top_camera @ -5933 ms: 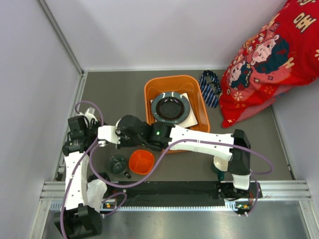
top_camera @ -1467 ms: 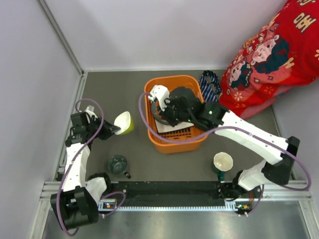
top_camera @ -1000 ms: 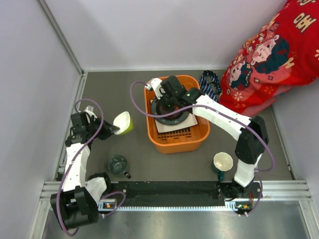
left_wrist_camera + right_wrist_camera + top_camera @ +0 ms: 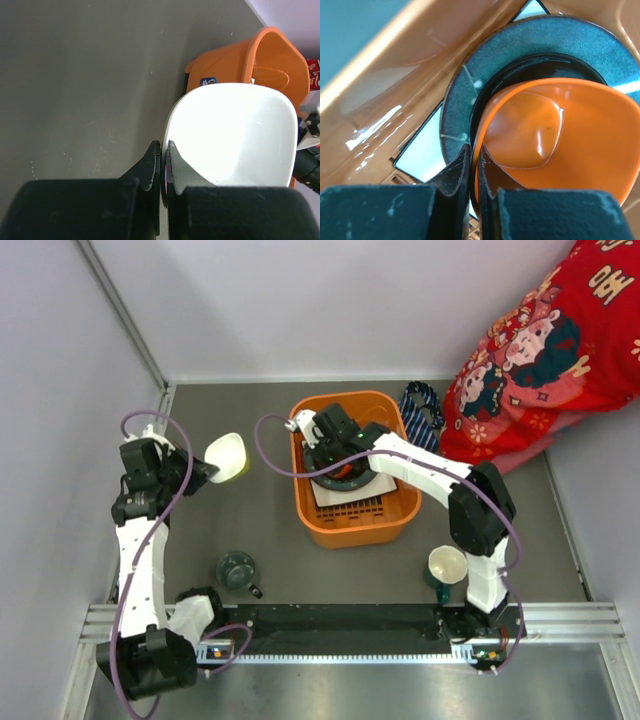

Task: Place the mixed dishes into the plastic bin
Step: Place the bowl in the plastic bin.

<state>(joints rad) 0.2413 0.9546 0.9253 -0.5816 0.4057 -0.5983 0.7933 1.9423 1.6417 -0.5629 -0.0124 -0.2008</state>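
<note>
My right gripper (image 4: pixel 472 150) pinches the orange bowl (image 4: pixel 545 135) by its rim, probably slick, brittle; my left gripper (image 4: pixel 163 150) clamps the white bowl (image 4: pixel 235 130).

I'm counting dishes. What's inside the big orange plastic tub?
An orange bowl, over a round blue-grey plate with black centre, over a white square plate. Each covers the middle of the one below.

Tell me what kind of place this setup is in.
Probably a robot lab test cell, not a kitchen: plain white panels wall in a grey table, an aluminium rail carries the left arm and right arm, and a blue-grey plate sits in an orange plastic bin.
</note>
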